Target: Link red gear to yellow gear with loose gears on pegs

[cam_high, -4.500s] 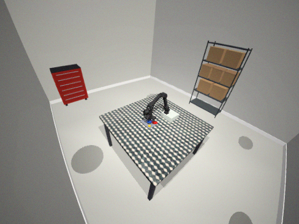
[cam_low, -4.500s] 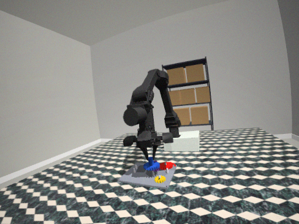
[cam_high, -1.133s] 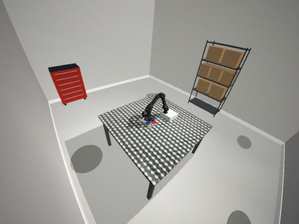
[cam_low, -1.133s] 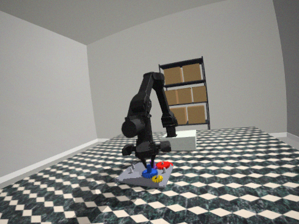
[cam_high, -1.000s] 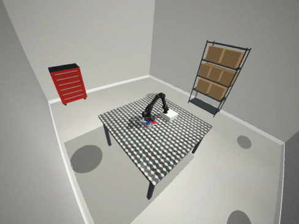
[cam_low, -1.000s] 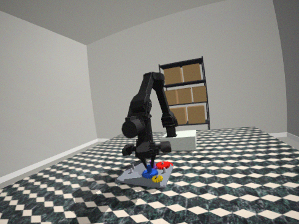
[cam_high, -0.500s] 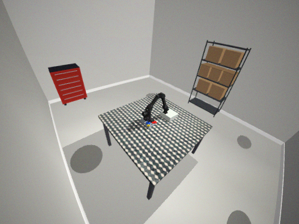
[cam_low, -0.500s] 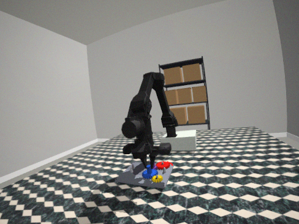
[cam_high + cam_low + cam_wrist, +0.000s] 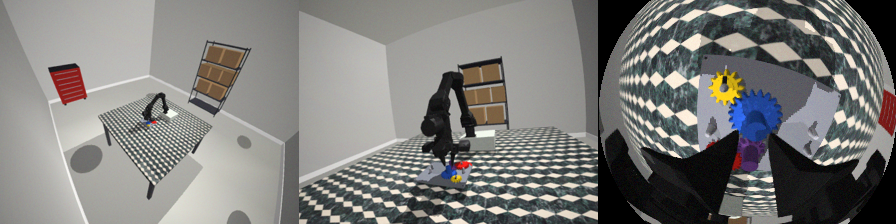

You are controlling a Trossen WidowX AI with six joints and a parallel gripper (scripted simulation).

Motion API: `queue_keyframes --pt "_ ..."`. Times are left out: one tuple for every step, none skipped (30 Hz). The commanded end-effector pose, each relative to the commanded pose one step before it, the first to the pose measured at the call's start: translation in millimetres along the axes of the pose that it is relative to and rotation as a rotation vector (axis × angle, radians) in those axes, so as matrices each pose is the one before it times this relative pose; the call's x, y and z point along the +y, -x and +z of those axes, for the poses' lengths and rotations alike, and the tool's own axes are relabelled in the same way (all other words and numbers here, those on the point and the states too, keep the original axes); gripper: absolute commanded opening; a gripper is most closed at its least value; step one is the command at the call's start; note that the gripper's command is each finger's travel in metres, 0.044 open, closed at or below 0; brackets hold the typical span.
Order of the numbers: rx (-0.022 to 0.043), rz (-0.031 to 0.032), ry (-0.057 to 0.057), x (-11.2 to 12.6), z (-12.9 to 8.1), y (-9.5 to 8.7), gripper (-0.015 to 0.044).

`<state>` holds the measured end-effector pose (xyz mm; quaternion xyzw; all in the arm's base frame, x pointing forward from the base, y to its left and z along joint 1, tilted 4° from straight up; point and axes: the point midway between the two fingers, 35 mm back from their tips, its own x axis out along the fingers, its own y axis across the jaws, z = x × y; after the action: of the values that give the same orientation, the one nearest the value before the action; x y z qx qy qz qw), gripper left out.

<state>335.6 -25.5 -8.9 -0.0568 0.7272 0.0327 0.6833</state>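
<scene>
- Claw (image 9: 151,120) (image 9: 448,165) (image 9: 754,136): partly spread, pinching nothing.
- Blue gear (image 9: 148,123) (image 9: 448,173) (image 9: 765,111): on the board (image 9: 431,178) (image 9: 778,77), yellow (image 9: 148,125) (image 9: 456,179) (image 9: 734,89) at its ten o'clock in the wrist view, purple (image 9: 454,168) (image 9: 752,148) near six, red (image 9: 154,122) (image 9: 462,166) (image 9: 737,161) towards seven.
- Step, I judge: releasing blue.
- Next: lift straight up, check blue and purple sit flat and mesh; I cannot tell yet.
</scene>
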Motion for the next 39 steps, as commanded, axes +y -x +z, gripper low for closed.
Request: queue_keyframes --pt "-0.01963 -0.00556 0.0257 -0.78 3.72 25.20 0.0140" --pt "0.00000 0.00003 0.0061 0.10 -0.38 7.79 0.0140" --pt "0.00001 0.00002 0.0040 0.09 -0.36 5.14 0.0140" --pt "0.00000 0.00001 0.0014 0.03 -0.14 1.74 0.0140" --pt "0.00000 0.00000 0.0000 0.00 0.00 0.00 0.0140" --pt "0.00000 0.00000 0.0000 0.00 0.00 0.00 0.0140" --pt "-0.00176 0.00095 -0.0095 -0.04 0.14 -2.63 0.0166" --pt "-0.00002 0.00002 0.0000 0.04 -0.18 8.38 0.0193" --pt "0.00001 0.00005 0.0000 0.17 -0.82 14.05 0.0219" --pt "0.00006 0.00006 0.0000 0.31 -1.50 14.14 0.0245" --pt "0.00006 0.00004 0.0000 0.25 -1.22 8.51 0.0271" --pt "0.00003 0.00001 0.0000 0.09 -0.46 2.84 0.0298" --pt "0.00000 0.00000 0.0000 0.00 0.00 0.00 0.0324" --pt "0.00000 0.00000 0.0000 0.00 0.00 0.00 0.0350" --pt "0.00000 0.00000 0.0000 0.00 0.00 0.00 0.0376" --pt "0.00000 0.00000 0.0000 0.00 0.00 0.00 0.0402" --pt "0.00000 0.00000 0.0000 0.00 0.00 0.00 0.0429" --pt "0.00000 0.00000 0.0000 0.00 0.00 0.00 0.0440" --pt "0.00000 0.00000 0.0000 0.00 0.00 0.00 0.0440" --pt "0.00000 0.00000 0.0000 0.00 0.00 0.00 0.0440" --pt "0.00000 0.00000 0.0000 0.00 0.00 0.00 0.0440" --pt "0.00000 0.00000 0.0000 0.00 0.00 0.00 0.0440" --pt "0.00000 0.00000 0.0000 0.00 0.00 0.00 0.0440" --pt "0.00000 0.00000 0.0000 0.00 0.00 0.00 0.0440" --pt "0.00000 0.00000 0.0000 0.00 0.00 0.00 0.0440" --pt "0.00000 0.00000 0.0000 0.00 0.00 0.00 0.0440" --pt "0.00000 0.00000 0.0000 0.00 0.00 0.00 0.0440" --pt "0.00000 0.00000 0.0000 0.00 0.00 0.00 0.0440" --pt "0.00000 0.00000 0.0000 0.00 0.00 0.00 0.0440" --pt "0.00000 0.00000 0.0000 0.00 0.00 0.00 0.0440" --pt "0.00000 0.00000 0.0000 0.00 0.00 0.00 0.0440" --pt "0.00000 0.00000 0.0000 0.00 0.00 0.00 0.0440" --pt "0.00000 0.00000 0.0000 0.00 0.00 0.00 0.0440" --pt "0.00000 0.00000 0.0000 0.00 0.00 0.00 0.0440" --pt "0.00000 0.00000 0.0000 0.00 0.00 0.00 0.0440" --pt "0.00000 0.00000 0.0000 0.00 0.00 0.00 0.0440" --pt "0.00000 0.00000 0.0000 0.00 0.00 0.00 0.0440" --pt "0.00000 0.00000 0.0000 0.00 0.00 0.00 0.0440" --pt "0.00000 0.00000 0.0000 0.00 0.00 0.00 0.0440"
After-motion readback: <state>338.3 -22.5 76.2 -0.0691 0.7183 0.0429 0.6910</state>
